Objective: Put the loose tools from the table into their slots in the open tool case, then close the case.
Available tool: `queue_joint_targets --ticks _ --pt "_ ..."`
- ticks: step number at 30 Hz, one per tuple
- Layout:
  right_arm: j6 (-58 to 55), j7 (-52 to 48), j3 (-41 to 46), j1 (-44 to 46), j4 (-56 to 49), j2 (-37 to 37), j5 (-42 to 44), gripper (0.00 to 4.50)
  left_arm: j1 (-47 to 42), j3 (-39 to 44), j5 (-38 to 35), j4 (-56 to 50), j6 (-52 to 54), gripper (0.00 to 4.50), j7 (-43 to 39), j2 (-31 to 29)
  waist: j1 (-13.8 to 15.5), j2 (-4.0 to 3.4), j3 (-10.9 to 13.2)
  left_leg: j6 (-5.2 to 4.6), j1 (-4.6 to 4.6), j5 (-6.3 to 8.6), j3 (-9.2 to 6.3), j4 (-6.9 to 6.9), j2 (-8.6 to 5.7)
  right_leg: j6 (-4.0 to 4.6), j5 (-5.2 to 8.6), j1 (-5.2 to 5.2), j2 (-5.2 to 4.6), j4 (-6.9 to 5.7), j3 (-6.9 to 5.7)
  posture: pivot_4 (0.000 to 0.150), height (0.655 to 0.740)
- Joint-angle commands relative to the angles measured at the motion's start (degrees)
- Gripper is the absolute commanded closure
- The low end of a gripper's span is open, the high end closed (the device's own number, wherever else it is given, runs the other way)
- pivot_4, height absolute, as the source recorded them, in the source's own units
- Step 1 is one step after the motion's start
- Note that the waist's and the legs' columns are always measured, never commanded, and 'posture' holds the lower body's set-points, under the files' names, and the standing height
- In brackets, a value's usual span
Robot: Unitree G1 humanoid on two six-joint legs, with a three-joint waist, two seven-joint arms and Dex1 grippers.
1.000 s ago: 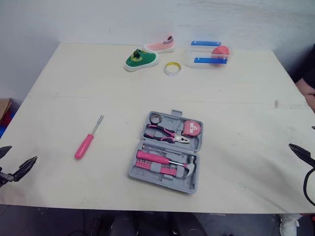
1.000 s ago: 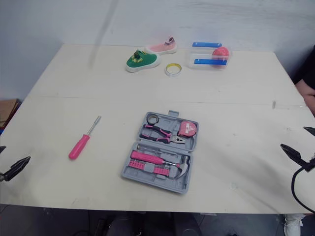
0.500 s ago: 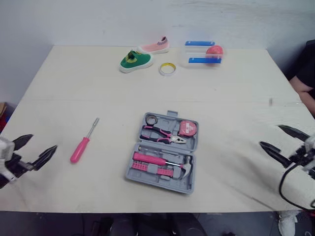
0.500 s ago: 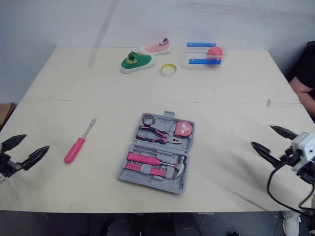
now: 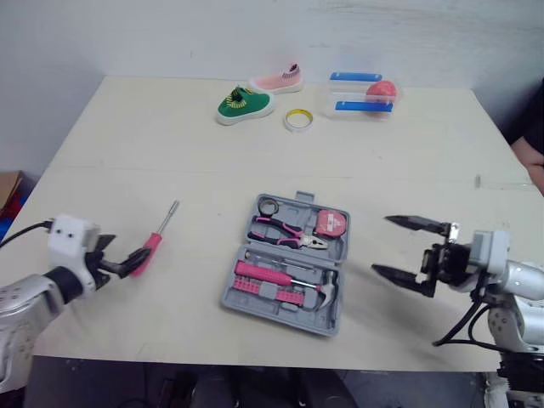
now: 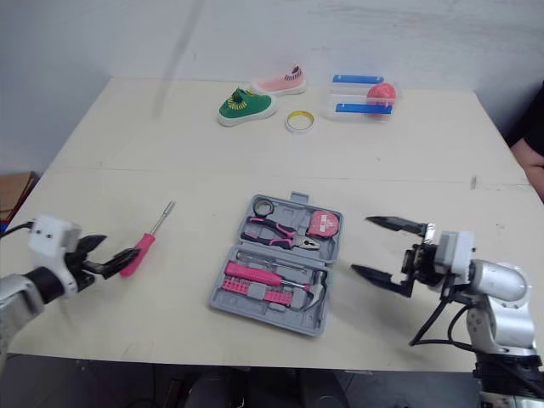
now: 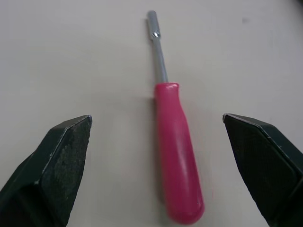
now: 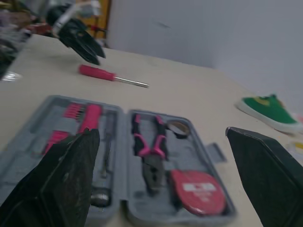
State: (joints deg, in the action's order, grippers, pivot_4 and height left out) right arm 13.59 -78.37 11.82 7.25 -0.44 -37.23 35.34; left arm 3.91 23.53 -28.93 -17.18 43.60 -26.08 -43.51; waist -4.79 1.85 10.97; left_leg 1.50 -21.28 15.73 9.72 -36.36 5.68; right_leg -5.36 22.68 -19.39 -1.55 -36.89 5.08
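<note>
Left wrist view: left claw (image 7: 156,118) open, straddling the pink screwdriver (image 7: 177,161) flat on the counter (image 5: 170,153) left of the tool case (image 5: 280,312), right claw (image 5: 381,245) open beside the case; pinching the handle's rounded end risks it slipping out or rolling away.

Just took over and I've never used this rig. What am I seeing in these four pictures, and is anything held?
It is a two-armed humanoid robot. The two wide pictures come from its head, looking down over a table; the two close ones come from cameras on its wrists. The black prongs are its grippers. The left gripper is open, lined up on the pink screwdriver, not gripping it. The right gripper, open too, hovers beside the open tool case, which holds pliers, a hammer and a tape measure. Nothing is held.
</note>
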Motion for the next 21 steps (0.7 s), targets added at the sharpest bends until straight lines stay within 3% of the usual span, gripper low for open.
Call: queue_joint_targets --ticks 1,3,12,17,21 --pt "0.47 0.12 1.87 -0.55 -0.50 -0.51 0.32 0.05 -0.46 -1.63 2.16 0.11 -1.62 0.00 -0.89 -0.29 0.00 0.00 0.00 0.00 0.00 0.00 0.02 -0.01 0.00 0.00 0.00 -0.01 0.00 0.01 -0.01 0.150 0.7400" --pt "0.32 0.73 1.99 -1.05 -0.68 -0.35 0.28 0.05 -0.97 -2.88 2.81 1.17 -2.20 0.00 -1.22 0.35 0.06 0.00 0.00 0.00 0.00 0.00 0.04 -0.01 0.01 0.01 0.01 -0.01 0.00 0.02 0.00 0.150 0.7400" --pt "-1.80 6.99 1.40 -2.11 -6.36 -0.31 -1.15 0.00 -3.00 -7.13 6.15 7.91 -4.99 3.96 -3.14 2.80 0.20 -0.07 -0.04 -0.05 0.10 -0.03 0.01 -0.14 -0.02 0.01 0.00 0.10 -0.07 -0.10 0.02 0.150 0.7400" --pt "-1.94 7.69 1.44 -1.82 -6.05 -0.59 -1.67 0.00 -4.31 -5.66 6.43 8.46 -11.19 3.94 -5.82 2.73 0.33 -0.08 -0.04 -0.05 0.09 -0.04 -0.03 -0.13 -0.03 0.02 0.00 0.10 -0.07 -0.12 -0.02 0.150 0.7400" --pt "-1.48 6.87 0.72 -1.36 -5.09 -0.86 -2.65 0.00 -6.64 -3.77 3.96 3.97 -25.40 3.94 -19.95 -1.70 0.47 0.05 0.00 -0.05 -0.06 -0.04 -0.04 -0.13 -0.01 0.03 -0.01 -0.01 -0.05 -0.10 -0.08 0.150 0.7400"
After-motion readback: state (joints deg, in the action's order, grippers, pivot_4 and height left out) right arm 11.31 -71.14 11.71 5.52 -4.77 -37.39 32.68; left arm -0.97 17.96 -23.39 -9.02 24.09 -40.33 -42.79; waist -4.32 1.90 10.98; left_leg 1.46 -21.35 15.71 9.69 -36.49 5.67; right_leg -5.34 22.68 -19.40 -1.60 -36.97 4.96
